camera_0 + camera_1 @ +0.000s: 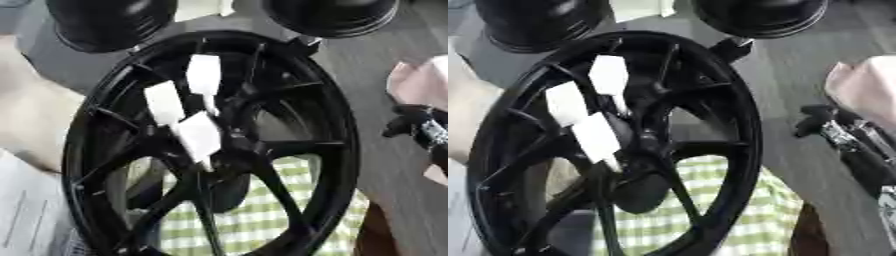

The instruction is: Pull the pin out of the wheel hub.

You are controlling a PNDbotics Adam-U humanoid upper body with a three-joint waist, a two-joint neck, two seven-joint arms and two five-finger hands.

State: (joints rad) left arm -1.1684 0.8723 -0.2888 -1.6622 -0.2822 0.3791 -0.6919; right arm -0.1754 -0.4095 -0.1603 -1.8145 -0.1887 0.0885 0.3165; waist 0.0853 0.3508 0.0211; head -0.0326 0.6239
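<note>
The right hand (833, 127), at the frame's right edge, fingers unreadable, should reach left to the 3 white pins (198, 134) at the wheel hub's (229, 145) centre and pull straight out.

Glossy black spoked wheel hub (210, 145), uniform in colour across rim and spokes. Three plain white rectangular tags (198, 135) near its centre. Green-and-white checked cloth (254, 215) visible through the lower spokes. Grey carpeted floor (376, 55). Pale pink fabric (868, 85) at right edge.
</note>
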